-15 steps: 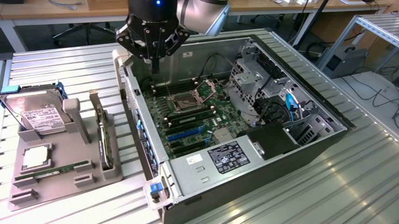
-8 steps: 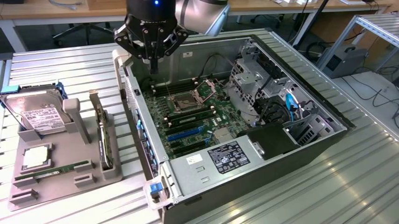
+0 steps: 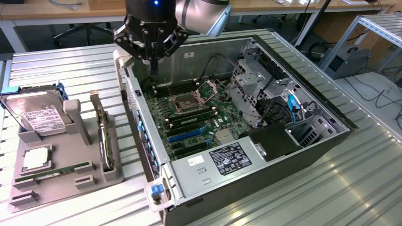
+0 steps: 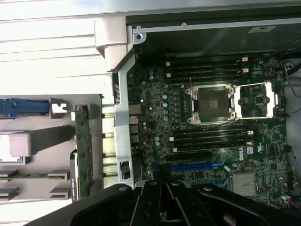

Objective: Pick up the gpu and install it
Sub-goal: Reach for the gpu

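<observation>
The gpu (image 3: 104, 137) stands on its edge in a slot of the grey holder (image 3: 70, 184), to the exterior view's left of the open computer case (image 3: 301, 155). In the wrist view the gpu (image 4: 83, 150) appears edge-on as a thin greenish board with a pale bracket at one end. My gripper (image 3: 153, 69) hangs above the motherboard (image 3: 199, 117) near the case's back corner, well apart from the gpu. Its black fingers (image 4: 151, 203) are shut together with nothing between them. A blue expansion slot (image 4: 197, 167) lies on the board close under the gripper.
The grey holder also carries a silver hard drive (image 3: 39, 115), a square processor (image 3: 36, 158) and a green memory stick (image 3: 54, 172). Inside the case are the open processor socket (image 3: 188, 101), drive cages (image 3: 257, 82) and cables. The case's metal wall (image 3: 141, 122) stands between holder and motherboard.
</observation>
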{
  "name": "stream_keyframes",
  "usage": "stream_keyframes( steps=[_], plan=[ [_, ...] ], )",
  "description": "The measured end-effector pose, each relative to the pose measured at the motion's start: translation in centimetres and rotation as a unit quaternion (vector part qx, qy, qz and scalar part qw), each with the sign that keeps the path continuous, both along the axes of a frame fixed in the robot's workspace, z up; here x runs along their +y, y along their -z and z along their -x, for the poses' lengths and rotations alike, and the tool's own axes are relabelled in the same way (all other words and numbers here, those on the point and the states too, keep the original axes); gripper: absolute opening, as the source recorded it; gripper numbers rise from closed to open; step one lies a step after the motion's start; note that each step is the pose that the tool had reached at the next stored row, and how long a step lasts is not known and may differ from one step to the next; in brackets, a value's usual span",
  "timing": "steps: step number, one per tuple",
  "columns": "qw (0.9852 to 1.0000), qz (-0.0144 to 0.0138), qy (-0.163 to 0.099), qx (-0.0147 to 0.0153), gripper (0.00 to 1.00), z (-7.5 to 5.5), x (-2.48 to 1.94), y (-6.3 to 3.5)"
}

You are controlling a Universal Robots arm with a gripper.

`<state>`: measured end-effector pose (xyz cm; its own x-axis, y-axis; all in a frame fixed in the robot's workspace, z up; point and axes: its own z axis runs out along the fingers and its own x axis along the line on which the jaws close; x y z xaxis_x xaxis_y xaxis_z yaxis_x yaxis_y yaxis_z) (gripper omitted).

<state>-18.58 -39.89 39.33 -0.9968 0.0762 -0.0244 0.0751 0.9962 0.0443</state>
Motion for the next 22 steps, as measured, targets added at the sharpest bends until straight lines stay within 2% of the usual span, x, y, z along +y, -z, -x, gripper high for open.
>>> stream_keyframes(
  steps=[22],
  plan=[
    [1.0, 0.0, 0.0, 0.0, 0.11, 0.72, 0.0, 0.0]
  ],
)
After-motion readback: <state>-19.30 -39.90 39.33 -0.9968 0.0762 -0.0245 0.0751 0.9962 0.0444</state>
